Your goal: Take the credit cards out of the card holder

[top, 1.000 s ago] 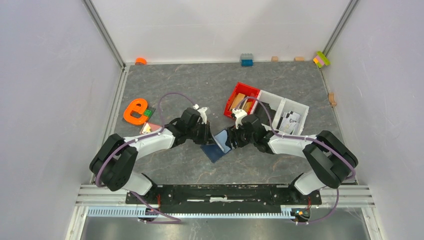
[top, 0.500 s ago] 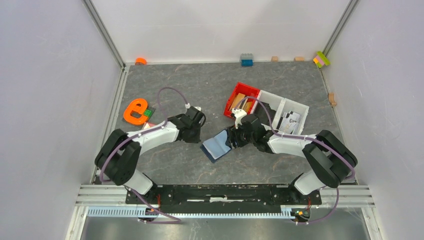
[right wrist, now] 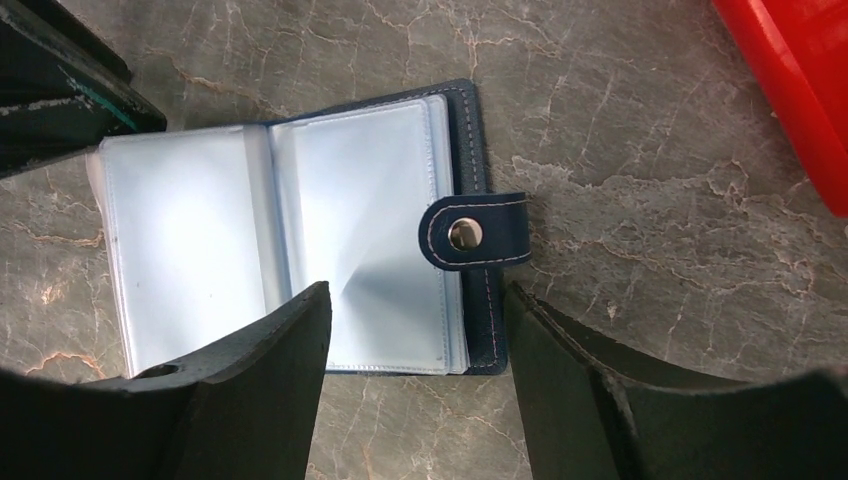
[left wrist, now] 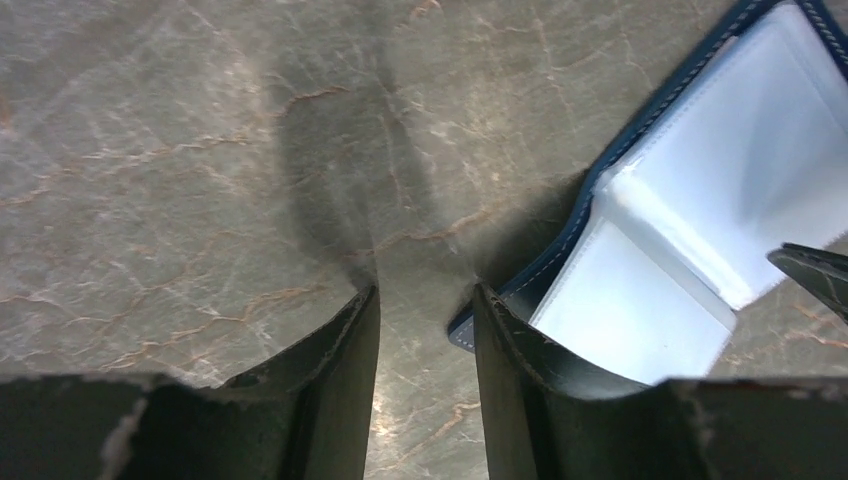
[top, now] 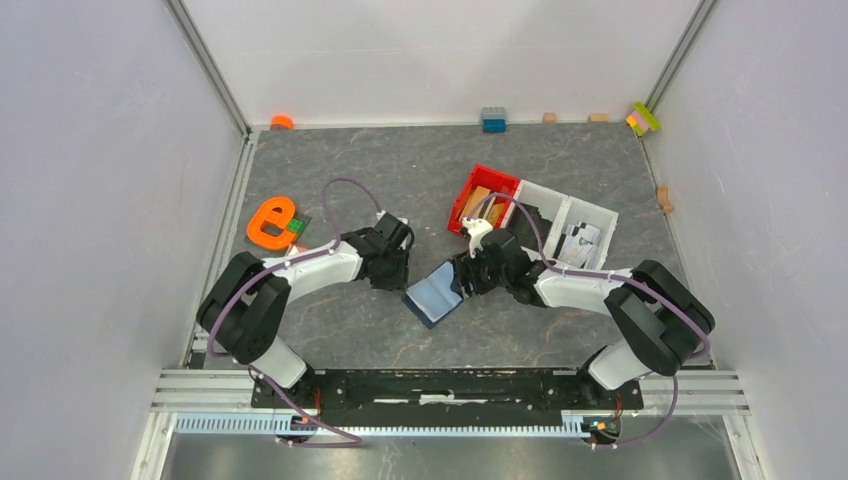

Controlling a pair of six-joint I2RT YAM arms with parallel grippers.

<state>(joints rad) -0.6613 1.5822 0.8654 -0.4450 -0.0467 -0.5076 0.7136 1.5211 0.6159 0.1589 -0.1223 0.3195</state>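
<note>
Centre of top view: card holder (top: 435, 292) lying open, sleeves (right wrist: 360, 230) up. Left gripper (left wrist: 425, 330) slightly parted, right gripper (right wrist: 415, 295) wide, both empty. Likely light, floppy, slick; pinch stiffer navy cover edge.

In the top view, the card holder (top: 433, 293) lay at frame centre, closely flanked by the left gripper (top: 392, 268) on its left and the right gripper (top: 463, 277) on its right, which blocked side access. Bare table (top: 400, 170) lay open above and below the holder. The red tray (top: 497, 173) stood near at upper right, with the white tray (top: 568, 197) touching it. An orange letter (top: 270, 222) occupied the left of the table, well apart
</note>
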